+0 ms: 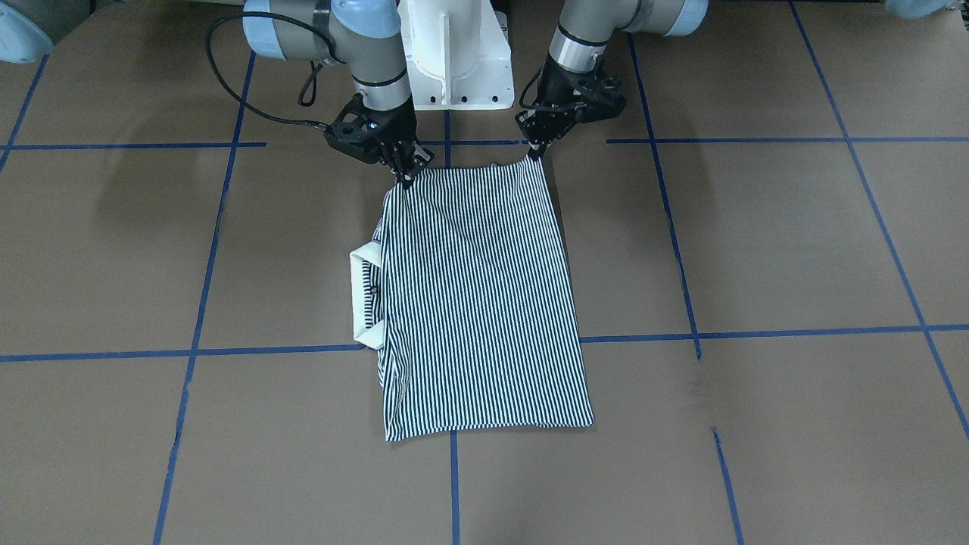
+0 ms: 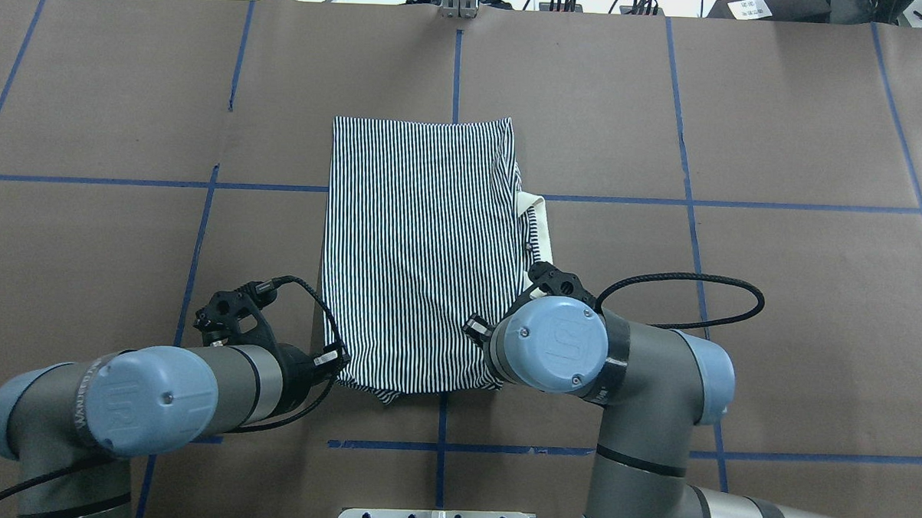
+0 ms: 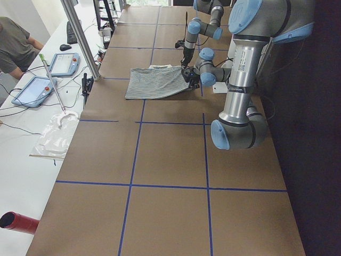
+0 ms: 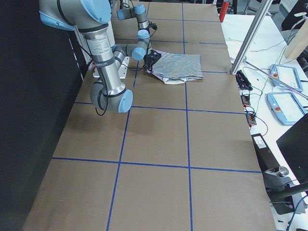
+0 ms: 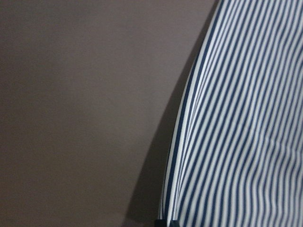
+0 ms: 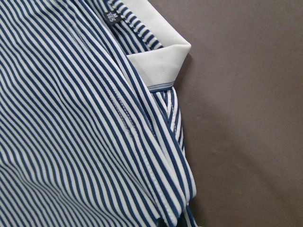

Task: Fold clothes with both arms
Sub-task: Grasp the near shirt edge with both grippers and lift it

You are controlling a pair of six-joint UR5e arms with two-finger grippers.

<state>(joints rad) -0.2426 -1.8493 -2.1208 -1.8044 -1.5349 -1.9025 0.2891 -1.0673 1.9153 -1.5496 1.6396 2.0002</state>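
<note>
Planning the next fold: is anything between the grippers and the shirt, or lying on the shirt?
Nothing visible. The left gripper and right gripper each pinch a robot-side corner of the shirt, and nothing lies on its striped top.

Table (image 1: 757,242) w/ tape (image 1: 757,140) (blue grid), red tube (image 3: 18,221)
</note>
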